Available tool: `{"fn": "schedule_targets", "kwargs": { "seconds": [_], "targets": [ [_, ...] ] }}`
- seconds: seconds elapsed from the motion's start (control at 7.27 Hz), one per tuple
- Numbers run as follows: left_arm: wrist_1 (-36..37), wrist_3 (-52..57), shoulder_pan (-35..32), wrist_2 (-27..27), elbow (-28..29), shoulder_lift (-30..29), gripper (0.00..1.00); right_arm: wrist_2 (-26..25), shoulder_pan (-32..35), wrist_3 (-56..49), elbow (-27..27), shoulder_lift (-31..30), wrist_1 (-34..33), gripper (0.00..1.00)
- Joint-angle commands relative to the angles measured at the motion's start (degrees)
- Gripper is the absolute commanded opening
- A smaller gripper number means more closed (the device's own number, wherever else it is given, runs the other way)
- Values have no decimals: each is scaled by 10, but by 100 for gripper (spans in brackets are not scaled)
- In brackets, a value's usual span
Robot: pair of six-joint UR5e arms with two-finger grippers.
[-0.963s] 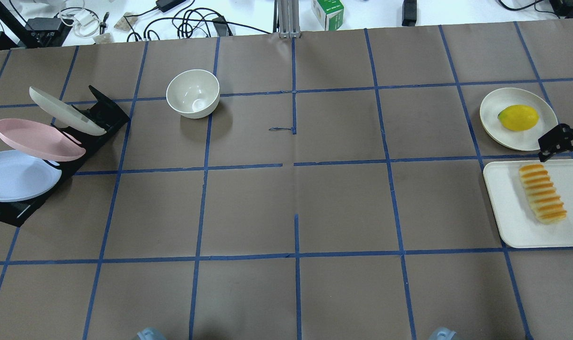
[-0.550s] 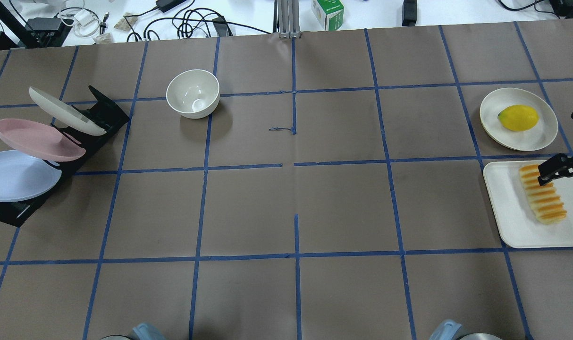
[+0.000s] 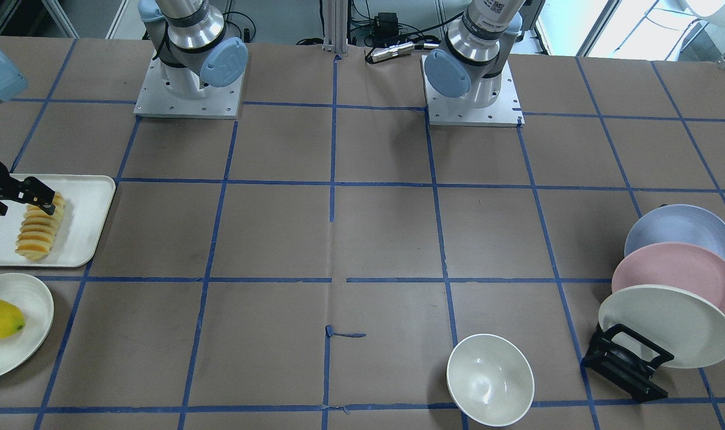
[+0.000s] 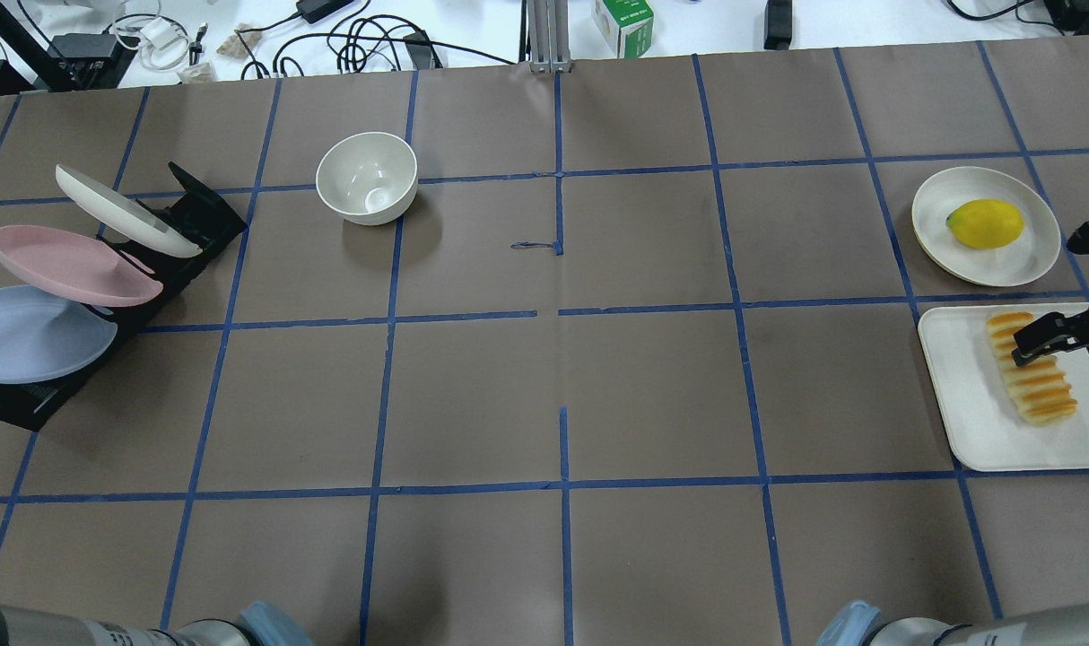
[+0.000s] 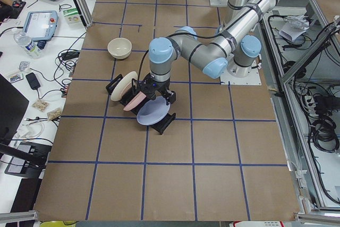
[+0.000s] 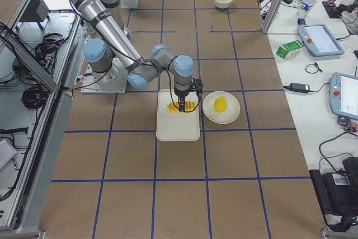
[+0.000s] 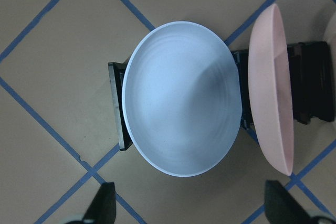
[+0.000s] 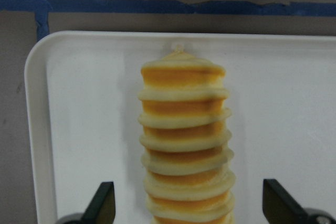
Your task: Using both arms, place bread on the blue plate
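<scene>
The bread [image 4: 1035, 377] lies on a white tray [image 4: 966, 404] at the table's right end. It also shows in the right wrist view [image 8: 185, 129]. My right gripper [image 8: 191, 203] [image 4: 1060, 336] hangs open above the loaf, one finger on each side of it and neither touching it. The blue plate [image 4: 33, 334] leans in a black rack [image 4: 199, 220] at the left end. My left gripper [image 7: 191, 205] [image 5: 154, 93] is open and hovers over the blue plate [image 7: 181, 111], apart from it.
A pink plate [image 4: 74, 265] and a cream-white plate [image 4: 123, 211] lean in the same rack behind the blue one. A white bowl [image 4: 367, 177] stands at the far middle-left. A lemon [image 4: 984, 223] sits on a cream plate [image 4: 1024, 260] beside the tray.
My right gripper has moved from beside the lemon plate to over the bread's far end. A shadow now falls on the blue plate. Both arms' elbows have come in at the bottom edge.
</scene>
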Motion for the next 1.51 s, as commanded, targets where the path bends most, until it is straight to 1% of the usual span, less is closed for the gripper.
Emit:
{"fn": "schedule_targets", "kwargs": {
  "seconds": [0.0, 0.14, 0.55, 0.69, 0.83, 0.96, 1.1, 1.24, 1.38],
  "targets": [
    [40, 12, 4, 45, 1, -46, 91, 6, 0, -6, 0, 23, -6, 100],
    [40, 13, 4, 61, 0, -56, 91, 2, 0, -6, -4, 38, -5, 100],
    [40, 14, 4, 60, 1, -76, 76, -1, 0, -6, -1, 45, -7, 100],
    [39, 16, 4, 59, 1, -77, 62, 1, 0, -2, -4, 50, -7, 99],
    [39, 16, 4, 59, 2, -79, 56, 1, 0, 3, -5, 50, -6, 54],
    [38, 17, 4, 58, 2, -80, 44, 1, 0, 1, -7, 50, -6, 15],
    [37, 17, 4, 58, 1, -80, 42, -7, -1, -1, -8, 44, -6, 0],
    [36, 26, 4, 56, 1, -81, 41, -53, 1, 1, -9, 43, -3, 0],
    [32, 28, 4, 52, 1, -83, 32, -55, 3, -1, -22, 31, 4, 0]
  ]
}}
